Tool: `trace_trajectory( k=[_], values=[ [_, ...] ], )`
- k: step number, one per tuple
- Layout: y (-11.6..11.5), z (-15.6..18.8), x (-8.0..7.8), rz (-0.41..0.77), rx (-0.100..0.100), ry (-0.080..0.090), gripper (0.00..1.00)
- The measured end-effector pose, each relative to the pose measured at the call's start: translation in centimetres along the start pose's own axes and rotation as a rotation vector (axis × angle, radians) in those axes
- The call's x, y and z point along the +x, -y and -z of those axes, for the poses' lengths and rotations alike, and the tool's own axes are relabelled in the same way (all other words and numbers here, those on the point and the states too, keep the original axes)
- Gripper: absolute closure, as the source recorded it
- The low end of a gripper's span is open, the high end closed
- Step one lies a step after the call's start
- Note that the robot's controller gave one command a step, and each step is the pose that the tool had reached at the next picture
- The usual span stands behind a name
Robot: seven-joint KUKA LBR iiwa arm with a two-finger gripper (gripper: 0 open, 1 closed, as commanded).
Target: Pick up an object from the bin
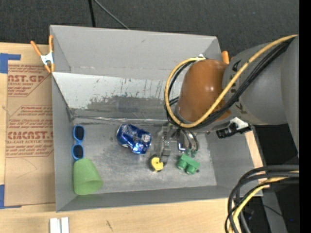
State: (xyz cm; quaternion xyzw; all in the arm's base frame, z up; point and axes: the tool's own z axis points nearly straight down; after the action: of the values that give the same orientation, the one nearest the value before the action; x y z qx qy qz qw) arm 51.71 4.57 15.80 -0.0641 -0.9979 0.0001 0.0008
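Hand (178,147) hangs low at the right side of the bin (121,89), fingers spread, just beside a small yellow piece (156,164) and a green block (187,163); a crushed blue can (133,138) lies to their left.

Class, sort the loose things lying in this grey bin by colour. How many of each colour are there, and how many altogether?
Blue: 2, the sunglasses and the crumpled shiny thing
Green: 2, the cup and the small toy
Yellow: 1, the small piece
Total: 5
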Motion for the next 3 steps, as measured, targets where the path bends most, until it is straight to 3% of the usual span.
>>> trace_trajectory(
  k=[1,2,3],
  values=[
    [0.5,-2.2,3.2,-0.179,0.0,-0.002,1.0],
    [0.5,-2.1,3.2,-0.179,0.0,0.0,0.0],
    [0.4,-9.2,1.3,-0.297,0.001,-0.003,0.0]
  ],
)
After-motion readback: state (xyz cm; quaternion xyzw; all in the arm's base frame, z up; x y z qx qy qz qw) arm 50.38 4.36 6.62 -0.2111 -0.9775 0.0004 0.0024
